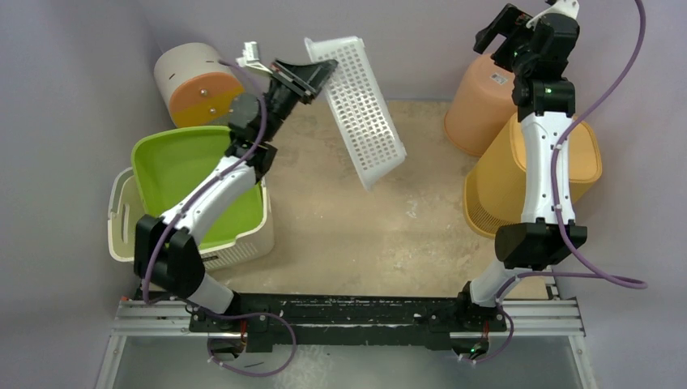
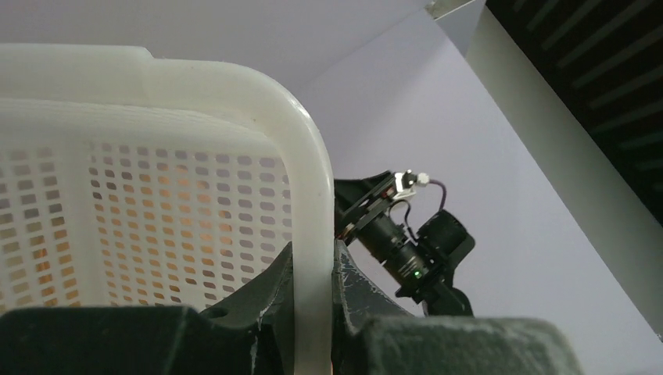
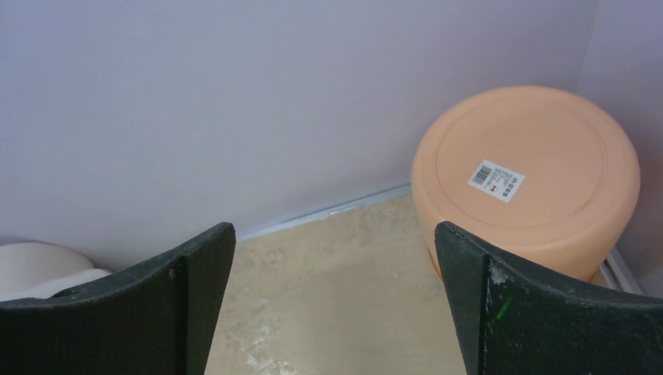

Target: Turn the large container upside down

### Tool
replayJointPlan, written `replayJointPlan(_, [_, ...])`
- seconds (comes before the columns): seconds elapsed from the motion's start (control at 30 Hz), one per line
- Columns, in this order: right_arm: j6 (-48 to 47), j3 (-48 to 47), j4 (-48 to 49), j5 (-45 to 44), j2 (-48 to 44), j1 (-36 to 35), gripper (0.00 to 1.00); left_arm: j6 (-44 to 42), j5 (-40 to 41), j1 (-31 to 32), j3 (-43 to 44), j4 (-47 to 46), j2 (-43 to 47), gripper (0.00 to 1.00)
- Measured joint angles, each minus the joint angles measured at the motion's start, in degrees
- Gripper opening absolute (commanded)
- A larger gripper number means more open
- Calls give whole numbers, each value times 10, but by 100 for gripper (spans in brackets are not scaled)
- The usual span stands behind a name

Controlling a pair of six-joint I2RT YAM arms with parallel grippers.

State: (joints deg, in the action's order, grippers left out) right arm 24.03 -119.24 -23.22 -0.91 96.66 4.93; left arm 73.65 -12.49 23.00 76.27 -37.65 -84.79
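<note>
My left gripper [image 1: 318, 75] is shut on the rim of a white perforated basket [image 1: 364, 113] and holds it in the air over the back middle of the table, tilted steeply with its far end hanging down. In the left wrist view the rim [image 2: 309, 195] runs straight between the two black fingers, gripper [image 2: 313, 273]. My right gripper [image 1: 498, 36] is raised at the back right, open and empty. In its wrist view the gripper [image 3: 335, 258] points sideways near the peach bucket.
An upside-down peach bucket [image 1: 478, 101] [image 3: 532, 172] stands at the back right, with a yellow-orange bin [image 1: 494, 190] in front of it. A green tub [image 1: 182, 166] sits in a cream basket [image 1: 121, 219] at the left. A white-and-orange drum [image 1: 194, 81] lies at the back left.
</note>
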Motion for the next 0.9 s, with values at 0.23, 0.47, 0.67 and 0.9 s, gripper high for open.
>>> replayJointPlan(0.23, [0,-1,0,7,1,0,100,64,22,65,-30,-132,-138,0])
replayJointPlan(0.47, [-9,24,0,6,-6,3,100,214,38,94,-39,-339,-277,0])
replayJointPlan(0.67, [-16,43,1,5,-18,6,100,308,43,92,-84,-437,-353,0])
replayJointPlan(0.9, [-22,47,2,4,-18,8,100,367,-30,89,-89,-450,-408,0])
